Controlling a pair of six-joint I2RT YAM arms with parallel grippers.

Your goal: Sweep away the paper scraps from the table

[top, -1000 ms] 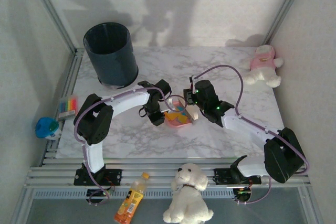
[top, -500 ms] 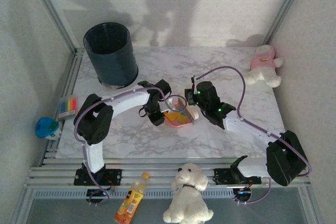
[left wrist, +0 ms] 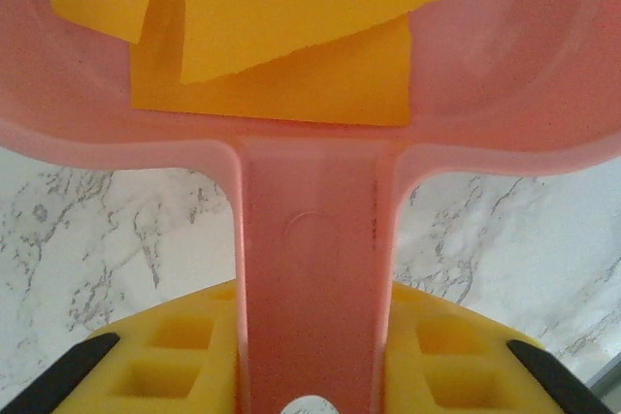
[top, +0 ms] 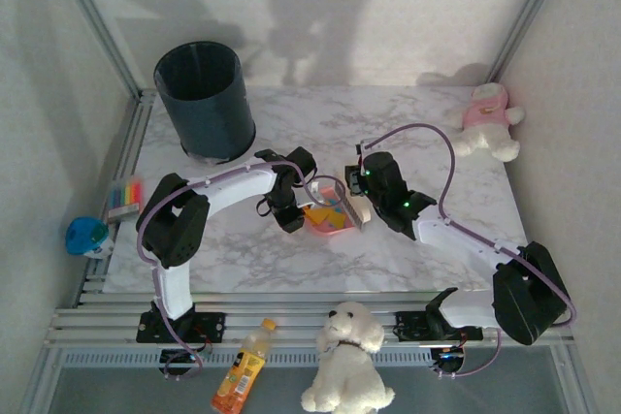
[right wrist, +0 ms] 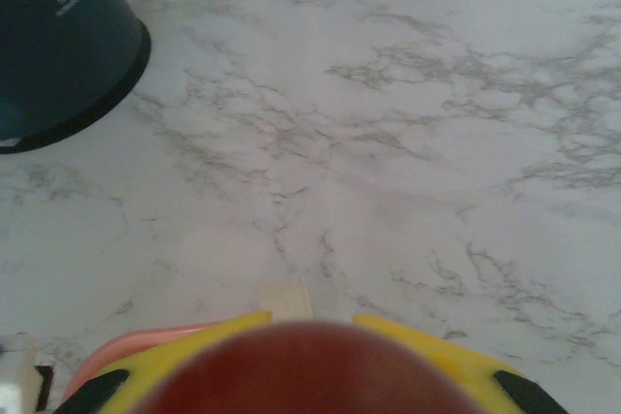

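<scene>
Clamping the dustpan [left wrist: 524,65] handle, the left gripper [left wrist: 310,356] sits cropped at 6 o'clock, scraps [left wrist: 291,55] at 12 — the right gripper [right wrist: 310,322] closed on a red blur [right wrist: 310,375].

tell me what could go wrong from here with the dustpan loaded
1. The left jaws grip the pink dustpan only by its narrow handle, so it could twist and tip.
2. The paper scraps lie loose in it, so a quick swing toward the dark bin might scatter them onto the table.
3. The right jaws, shut on a reddish object, sit close beside the pan and could bump it.
</scene>
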